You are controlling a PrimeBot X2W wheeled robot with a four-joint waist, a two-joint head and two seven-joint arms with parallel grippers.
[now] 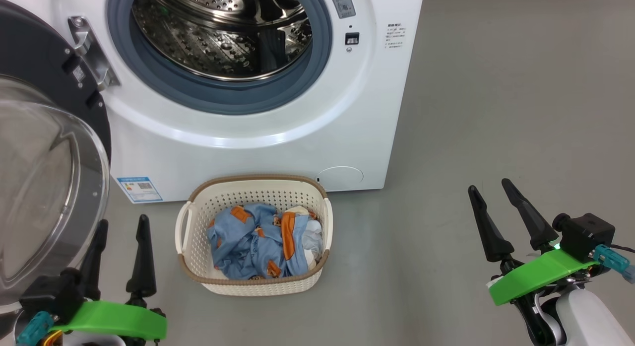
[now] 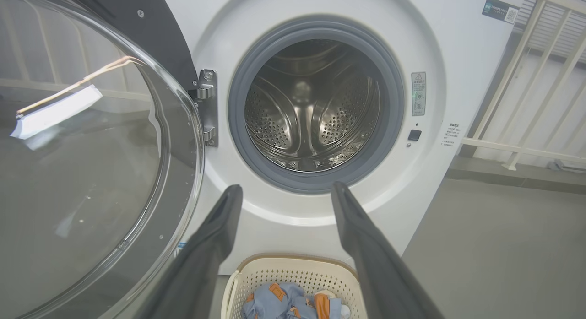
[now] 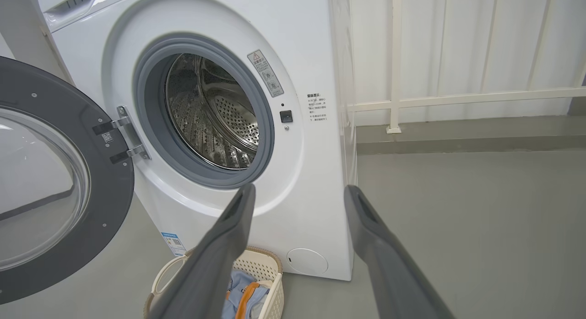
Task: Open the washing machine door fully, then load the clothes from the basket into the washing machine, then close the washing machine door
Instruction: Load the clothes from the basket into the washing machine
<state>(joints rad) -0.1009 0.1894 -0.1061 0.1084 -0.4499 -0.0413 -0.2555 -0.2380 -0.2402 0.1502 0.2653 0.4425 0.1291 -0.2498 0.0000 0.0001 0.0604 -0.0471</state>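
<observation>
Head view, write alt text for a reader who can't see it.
A white front-loading washing machine stands with its door swung open to the left, steel drum exposed. A cream perforated basket of blue-and-orange clothes sits on the grey floor before it. The left gripper and right gripper, both open, flank it.

Bright even light, faint shadows, sharp focus; glare on the washing machine door (image 2: 87, 159); bowed wrist-view edges.
</observation>
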